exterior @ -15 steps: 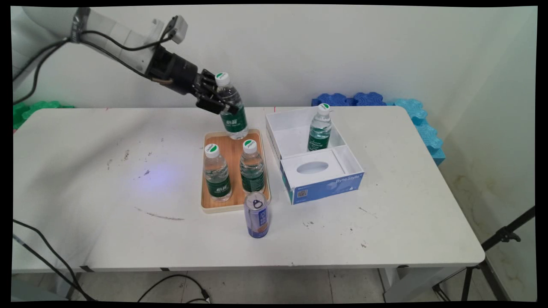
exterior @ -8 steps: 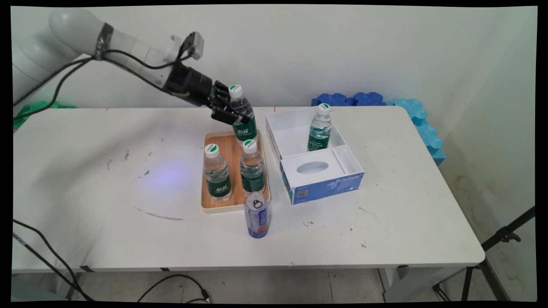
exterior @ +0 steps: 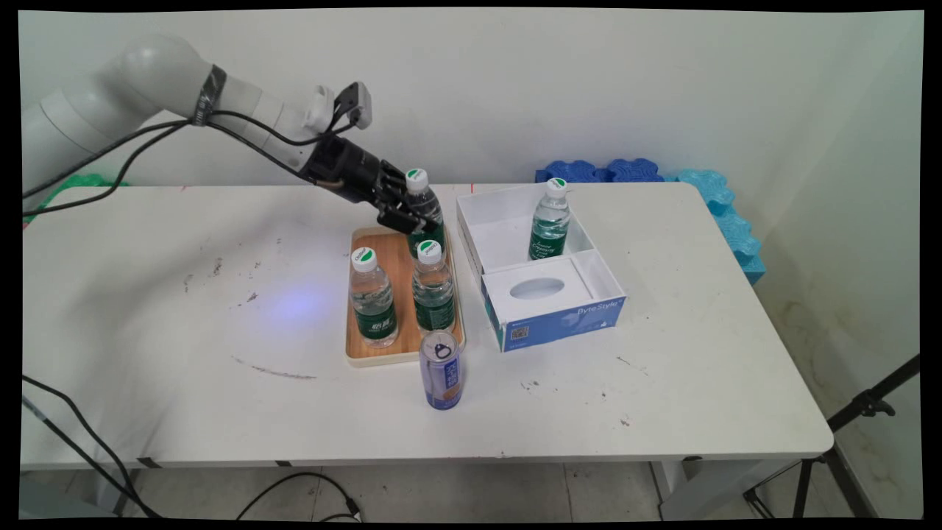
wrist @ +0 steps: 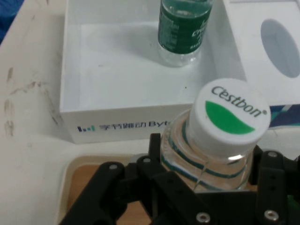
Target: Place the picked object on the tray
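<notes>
My black gripper (exterior: pixel 413 218) is shut on a water bottle (exterior: pixel 424 213) with a green label and a white cap, held by its shoulder over the far end of the wooden tray (exterior: pixel 403 346). In the hand view the held bottle (wrist: pixel 220 140) fills the lower right, its Cestbon cap facing the camera between the fingers (wrist: pixel 154 154). Two more bottles (exterior: pixel 373 298) (exterior: pixel 433 288) stand on the tray's near half. Beyond the tray's far right edge lies the white box (wrist: pixel 70 70) with another bottle (wrist: pixel 183 28) standing in it.
The white and blue box (exterior: pixel 548 324) stands right of the tray, with a bottle (exterior: pixel 550 221) in its far compartment and an oval-holed insert (exterior: pixel 537 288) in the near one. A blue can (exterior: pixel 441 379) stands just in front of the tray. Blue foam pieces (exterior: pixel 706 199) lie at the back right.
The gripper has carried the bottle down and to the right, from high above the tray's far end to low over its far right corner, close to the box.
</notes>
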Motion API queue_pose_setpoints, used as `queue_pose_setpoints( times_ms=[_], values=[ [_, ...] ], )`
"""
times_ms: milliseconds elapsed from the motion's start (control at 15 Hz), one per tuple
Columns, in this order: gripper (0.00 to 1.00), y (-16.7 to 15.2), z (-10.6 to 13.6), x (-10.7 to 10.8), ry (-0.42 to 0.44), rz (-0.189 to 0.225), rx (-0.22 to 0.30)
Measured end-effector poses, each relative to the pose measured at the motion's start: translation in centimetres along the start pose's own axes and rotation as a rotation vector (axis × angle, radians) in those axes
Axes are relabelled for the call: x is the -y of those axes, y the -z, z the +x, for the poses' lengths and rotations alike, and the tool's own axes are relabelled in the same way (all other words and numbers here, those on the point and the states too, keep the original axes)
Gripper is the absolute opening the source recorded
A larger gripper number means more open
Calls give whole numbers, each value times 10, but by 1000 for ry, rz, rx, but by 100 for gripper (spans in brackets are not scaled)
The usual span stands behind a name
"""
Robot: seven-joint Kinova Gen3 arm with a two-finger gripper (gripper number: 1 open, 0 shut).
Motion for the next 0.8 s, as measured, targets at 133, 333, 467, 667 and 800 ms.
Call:
queue_pose_setpoints(
  times_ms=[133, 333, 467, 667, 800],
  values=[
    [0, -4, -3, -1, 2, 1, 14],
    [0, -10, -8, -3, 4, -3, 28],
    [0, -13, -11, -4, 3, -4, 32],
    [100, -16, -14, -5, -1, -6, 35],
    [100, -17, -16, -5, -5, -5, 38]
  ],
)
